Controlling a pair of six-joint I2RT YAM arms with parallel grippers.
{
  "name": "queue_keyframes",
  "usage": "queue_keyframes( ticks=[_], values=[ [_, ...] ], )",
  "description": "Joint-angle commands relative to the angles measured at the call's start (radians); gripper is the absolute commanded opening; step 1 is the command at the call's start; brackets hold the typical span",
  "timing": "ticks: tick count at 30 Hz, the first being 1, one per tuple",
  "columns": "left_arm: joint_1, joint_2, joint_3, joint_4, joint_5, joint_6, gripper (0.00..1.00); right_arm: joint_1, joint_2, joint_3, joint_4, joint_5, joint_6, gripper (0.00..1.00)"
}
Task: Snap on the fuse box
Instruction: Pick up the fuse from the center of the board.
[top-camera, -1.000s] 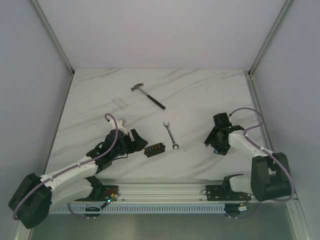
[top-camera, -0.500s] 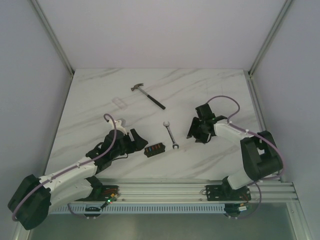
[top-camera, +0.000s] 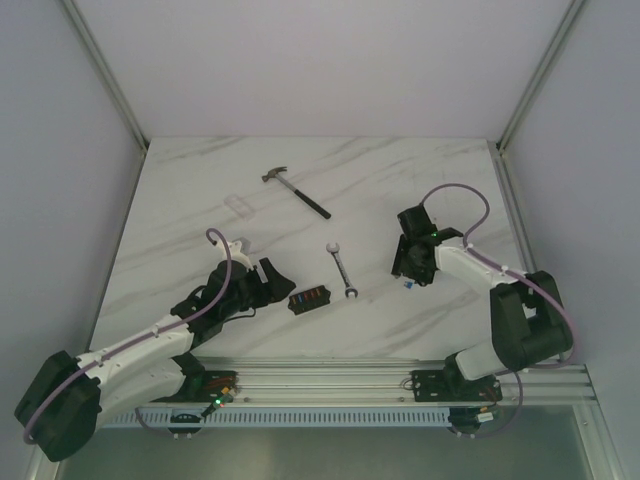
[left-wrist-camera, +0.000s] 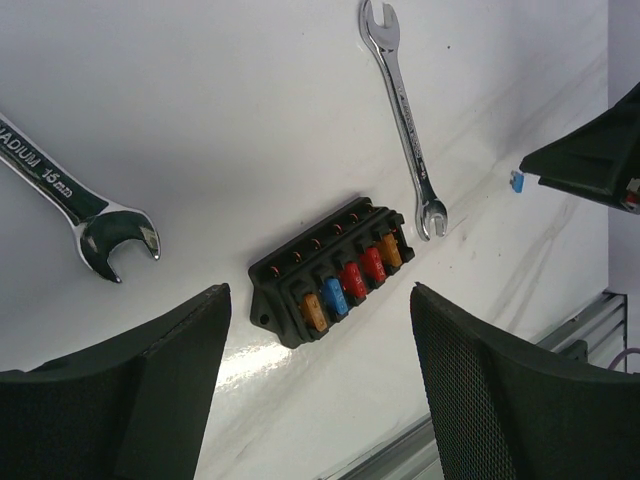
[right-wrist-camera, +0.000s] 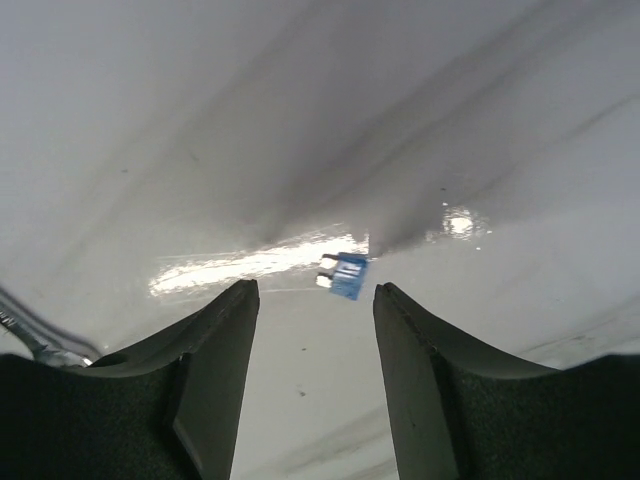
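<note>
The fuse box (top-camera: 308, 299) is a small black block with orange, blue and red fuses, lying flat on the marble table. In the left wrist view it (left-wrist-camera: 330, 272) lies just ahead of my open, empty left gripper (left-wrist-camera: 318, 335), untouched. From above, the left gripper (top-camera: 272, 280) sits just left of the box. A loose blue fuse (right-wrist-camera: 348, 275) lies on the table just ahead of my open right gripper (right-wrist-camera: 315, 295). From above, the right gripper (top-camera: 405, 268) hovers right of the box, with the fuse (top-camera: 407, 284) beside it.
A small silver wrench (top-camera: 343, 271) lies between the box and the right gripper. A larger wrench (left-wrist-camera: 70, 195) lies by the left gripper. A hammer (top-camera: 297, 192) and a clear plastic cover (top-camera: 240, 207) lie farther back.
The right arm swung left toward the table's middle, then eased back right; its gripper now sits over the blue fuse. The left arm and fuse box have not moved.
</note>
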Motion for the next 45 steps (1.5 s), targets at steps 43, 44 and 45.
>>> queue_keyframes(
  ticks=[43,44,45],
  values=[
    [0.006,0.018,0.006,-0.01,0.018,0.015,0.82,0.09,-0.055,-0.04,-0.07,-0.075,0.122,0.53],
    [0.006,0.02,0.005,-0.01,0.017,0.015,0.82,0.095,-0.067,-0.052,-0.05,-0.109,0.129,0.53],
    [0.006,0.021,0.007,-0.011,0.016,0.016,0.82,0.096,-0.085,-0.073,-0.035,-0.142,0.134,0.53]
  ],
)
